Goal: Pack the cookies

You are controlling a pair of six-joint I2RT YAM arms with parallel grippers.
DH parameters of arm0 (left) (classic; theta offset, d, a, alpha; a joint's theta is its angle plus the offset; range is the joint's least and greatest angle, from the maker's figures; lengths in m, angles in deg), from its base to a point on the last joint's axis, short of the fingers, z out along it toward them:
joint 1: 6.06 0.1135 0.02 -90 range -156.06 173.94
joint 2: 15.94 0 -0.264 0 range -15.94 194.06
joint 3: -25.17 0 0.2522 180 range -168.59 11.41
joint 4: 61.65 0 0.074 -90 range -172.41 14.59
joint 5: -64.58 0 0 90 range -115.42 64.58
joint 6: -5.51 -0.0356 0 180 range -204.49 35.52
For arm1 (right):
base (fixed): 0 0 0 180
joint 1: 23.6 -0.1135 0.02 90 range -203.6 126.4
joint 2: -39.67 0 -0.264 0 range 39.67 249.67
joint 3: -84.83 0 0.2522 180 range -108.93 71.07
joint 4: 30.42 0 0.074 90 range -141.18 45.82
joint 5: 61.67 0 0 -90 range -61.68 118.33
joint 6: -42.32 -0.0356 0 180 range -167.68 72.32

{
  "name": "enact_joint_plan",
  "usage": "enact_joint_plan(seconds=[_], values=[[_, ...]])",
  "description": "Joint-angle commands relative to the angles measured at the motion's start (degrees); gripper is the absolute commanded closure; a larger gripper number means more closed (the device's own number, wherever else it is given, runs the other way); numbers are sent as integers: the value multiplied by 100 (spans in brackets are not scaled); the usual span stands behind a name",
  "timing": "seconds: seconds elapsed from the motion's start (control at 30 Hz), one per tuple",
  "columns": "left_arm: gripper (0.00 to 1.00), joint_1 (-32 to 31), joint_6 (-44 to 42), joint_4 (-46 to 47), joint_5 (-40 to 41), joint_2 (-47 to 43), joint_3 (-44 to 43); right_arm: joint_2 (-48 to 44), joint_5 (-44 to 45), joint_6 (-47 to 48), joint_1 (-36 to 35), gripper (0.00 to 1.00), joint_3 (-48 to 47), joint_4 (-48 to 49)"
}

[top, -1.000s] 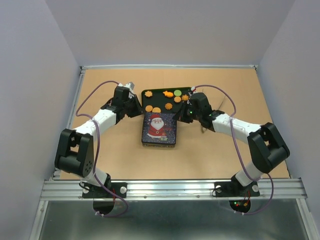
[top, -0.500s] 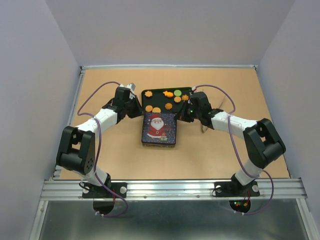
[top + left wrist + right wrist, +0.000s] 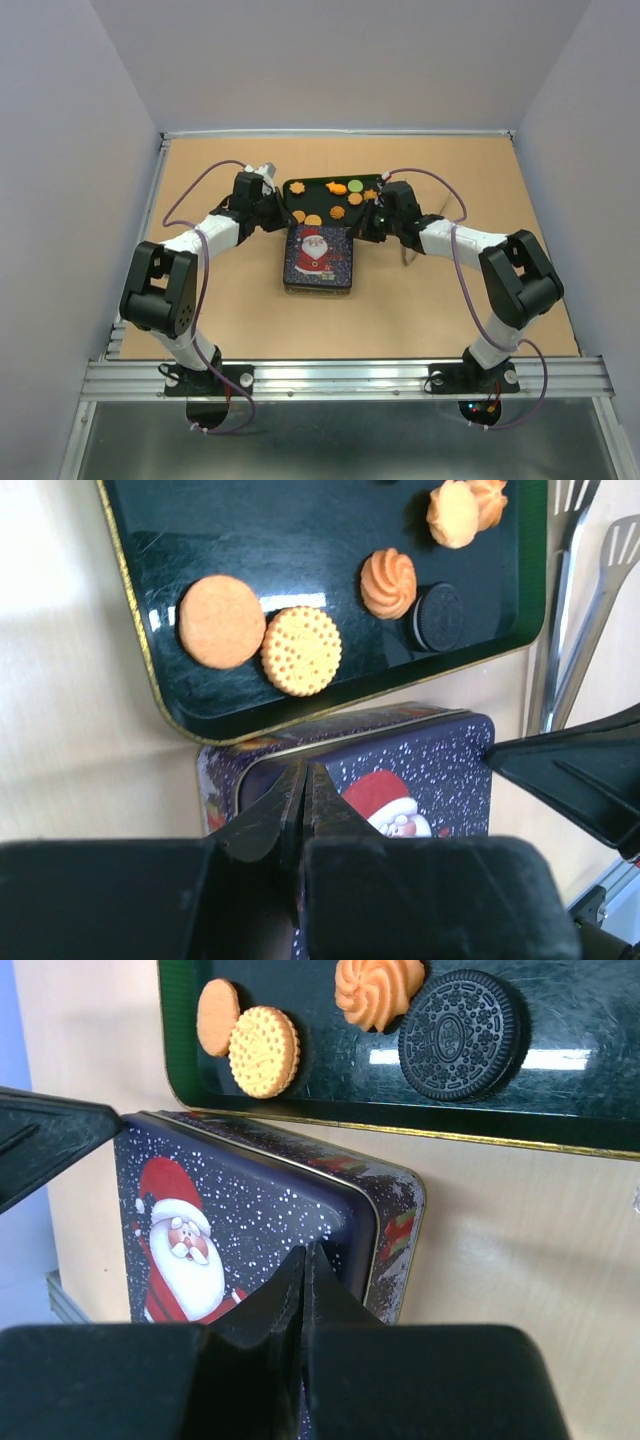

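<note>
The cookies lie on a dark green tray (image 3: 372, 176): orange ones (image 3: 337, 187) and a green one (image 3: 355, 186). The left wrist view shows two round orange cookies (image 3: 221, 621), a swirl (image 3: 388, 582) and a black sandwich cookie (image 3: 438, 617). A closed blue Santa tin (image 3: 318, 258) sits just in front of the tray. My left gripper (image 3: 283, 222) is shut and empty, its tips (image 3: 305, 770) over the tin's far left corner. My right gripper (image 3: 366, 232) is shut and empty, its tips (image 3: 304, 1252) over the tin's far right corner (image 3: 395, 1220).
Metal tongs (image 3: 575, 590) lie on the brown table right of the tray and tin, under my right arm. The table has a raised rail (image 3: 150, 220) along the front and walls on the left, right and back.
Both arms have drawn their elbows inward and the grippers have shifted slightly toward the tin's far corners. The tin and tray have not moved.
</note>
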Motion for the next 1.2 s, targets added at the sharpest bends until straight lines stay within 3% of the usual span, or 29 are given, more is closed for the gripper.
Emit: enact_joint_plan(seconds=[0.0,0.53,0.73,1.17], values=[[90,-19,-109,111,-18,219,-30,193,25,142,96,100,-224,46],[93,-2,-39,304,131,1019,-92,624,-160,160,184,99,-339,55],[95,42,-74,182,561,546,-13,536,-248,186,184,100,-312,55],[97,192,-188,-547,993,-350,-848,-35,-388,221,184,100,-470,46]])
